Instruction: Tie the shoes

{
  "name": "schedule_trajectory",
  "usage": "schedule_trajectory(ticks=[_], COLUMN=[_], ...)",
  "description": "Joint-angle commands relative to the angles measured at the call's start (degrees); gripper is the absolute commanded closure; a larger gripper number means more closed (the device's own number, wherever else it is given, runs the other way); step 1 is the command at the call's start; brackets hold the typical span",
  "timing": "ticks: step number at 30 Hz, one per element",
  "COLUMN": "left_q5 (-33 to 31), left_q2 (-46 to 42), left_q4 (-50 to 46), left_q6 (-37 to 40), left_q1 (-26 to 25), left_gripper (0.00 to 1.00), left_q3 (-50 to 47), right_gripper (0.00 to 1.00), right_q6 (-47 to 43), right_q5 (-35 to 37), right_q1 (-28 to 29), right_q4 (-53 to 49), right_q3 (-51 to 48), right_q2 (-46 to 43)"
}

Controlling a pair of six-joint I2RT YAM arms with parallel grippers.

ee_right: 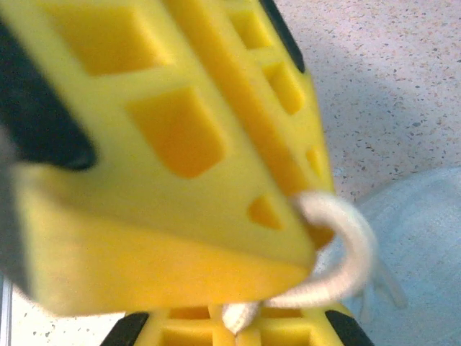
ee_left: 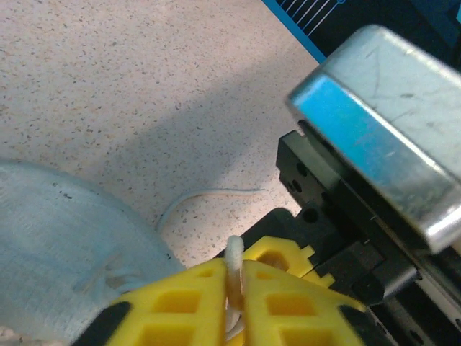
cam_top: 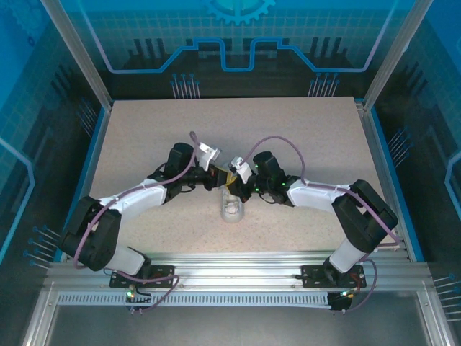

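Lace point(ee_right: 356, 245) sits pinched in left pincer point(ee_left: 235, 277) and right pincer point(ee_right: 234, 324) by white sneaker point(cam_top: 232, 207).

Two black-and-white arms with yellow fingers

The left arm point(cam_top: 140, 198) and right arm point(cam_top: 317, 193) look alike. Each has a smooth white shell between bulky black joints and ends in a heavy black base block. A thin mauve cable point(cam_top: 193, 148) loops free behind the left jaws, and a matching loop point(cam_top: 277, 140) rises behind the right jaws. The fingers point(ee_left: 180, 303) are blocky bright yellow plastic, moulded with square and oblong pockets, with rounded black parts on their outer sides. Just behind the right jaws sits a silvery, scratched block point(ee_left: 382, 108) with rounded corners, above a black housing point(ee_left: 306, 184) dotted with small round holes.
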Motion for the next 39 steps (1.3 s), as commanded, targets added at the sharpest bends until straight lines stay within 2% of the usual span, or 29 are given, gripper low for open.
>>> schedule_trajectory(ticks=[1,3,12,19,24,33,34,37,38,39], left_q5=[2.0,1.7,1.4,1.8,2.0,2.5,2.6,2.6,2.3,2.1], left_q2=[-2.2,-3.0,-6.4,-4.1,-1.7,1.1,1.2,1.1,0.8,0.2], left_q4=[2.2,3.4,16.4,18.5,20.7,21.9,22.1,22.5,22.4,22.5], left_q6=[-0.5,-0.9,-6.3,-5.5,-6.2,-6.6,-6.8,-6.7,-6.5,-6.1], left_q1=[0.7,1.1,2.9,0.3,-0.7,-1.5,-1.5,-1.6,-1.6,-1.6], left_gripper=[0.76,0.68,0.58,0.56,0.58,0.77,0.80,1.00,1.00,1.00], left_q3=[-1.8,-2.8,-9.8,-9.7,-9.0,-7.8,-7.8,-7.8,-7.9,-8.1], right_gripper=[1.00,1.00,1.00,1.00,1.00,1.00,1.00,1.00,1.00,0.92], right_q6=[-1.9,-2.0,-3.6,-4.1,-4.6,-5.1,-5.1,-5.1,-5.1,-5.0], right_q5=[-0.2,0.1,0.7,0.8,0.8,0.9,0.9,0.7,0.8,1.0], right_q1=[0.9,0.9,1.1,1.5,1.7,1.7,1.7,1.7,1.6,1.6], right_q4=[1.4,1.2,0.0,0.0,-2.1,-2.7,-2.7,-2.6,-2.5,-2.5], right_q3=[-0.4,-0.3,0.3,0.4,0.5,0.5,0.5,0.6,0.5,0.5], right_q2=[-0.6,-0.4,-0.1,0.0,-0.1,-0.2,-0.1,0.0,-0.2,-0.5])
